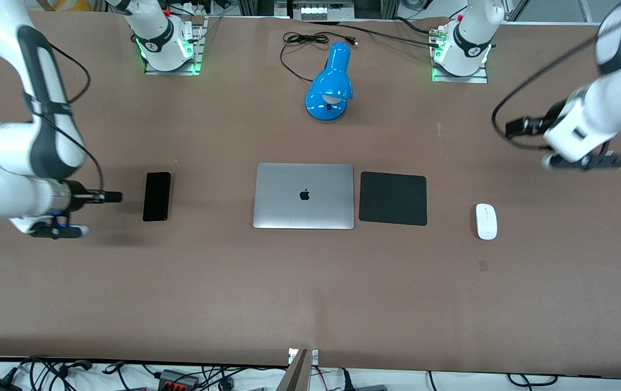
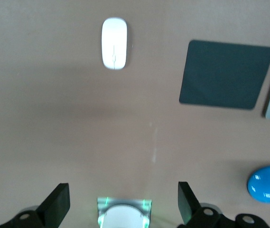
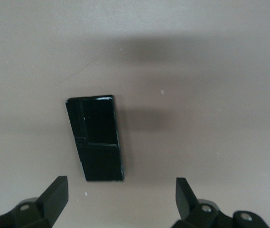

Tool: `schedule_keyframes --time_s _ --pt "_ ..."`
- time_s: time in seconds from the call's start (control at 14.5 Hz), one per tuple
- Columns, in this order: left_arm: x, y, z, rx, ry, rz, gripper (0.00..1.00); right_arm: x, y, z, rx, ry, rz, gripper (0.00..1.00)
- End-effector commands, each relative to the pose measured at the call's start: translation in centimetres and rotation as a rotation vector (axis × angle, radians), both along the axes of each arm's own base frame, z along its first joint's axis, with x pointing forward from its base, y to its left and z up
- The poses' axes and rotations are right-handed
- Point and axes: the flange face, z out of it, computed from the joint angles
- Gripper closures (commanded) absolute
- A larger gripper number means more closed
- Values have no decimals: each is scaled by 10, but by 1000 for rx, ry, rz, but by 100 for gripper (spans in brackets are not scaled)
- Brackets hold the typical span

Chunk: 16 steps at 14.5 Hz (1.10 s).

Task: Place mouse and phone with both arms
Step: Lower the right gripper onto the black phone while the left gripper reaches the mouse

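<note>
Brown table (image 1: 310, 293) under a high camera, both bases along its top edge; use the closed silver laptop (image 1: 304, 196) at the centre as your landmark. Nearest that camera is the mouse (image 1: 486, 221), lying flat toward the left arm's end from the laptop, past the black mouse pad (image 1: 393, 198) that sits just beside the laptop; mouse and pad are apart, bare table between. The phone (image 1: 156, 196) lies flat toward the right arm's end from the laptop, well apart from it, on about the laptop's row. Both long axes run toward and away from the camera, parallel to the laptop's side edges. Farther from the camera than the laptop is the blue desk lamp (image 1: 330, 84). The right gripper (image 1: 58, 231) hangs over bare table on the outer side of the phone, fingers spread with nothing between them; its wrist view shows the phone (image 3: 96, 137) ahead and slightly skewed. The left gripper (image 1: 582, 161) is up over the table's left-arm end, also spread and empty, with the mouse (image 2: 114, 42) ahead in its wrist view. You've got one arm per item: right is nearer the phone, left nearer the mouse, and each likely needs to close across the short width.
</note>
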Motion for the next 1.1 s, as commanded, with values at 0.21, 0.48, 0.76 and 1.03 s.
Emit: schedule_keyframes --time_s 0.21,0.48,0.76,1.03 --pt "72 21 -147 -30 -100 9 0 -31 19 -53 -5 -17 0 0" --pt "62 33 -237 -36 -254 -8 0 -45 25 -75 -20 -22 -51 0" --pt "54 42 -268 -20 -317 -31 0 -54 49 -87 -35 -28 -64 0" --pt "57 44 -300 -29 -355 -23 0 -69 48 -105 -35 -70 -63 0"
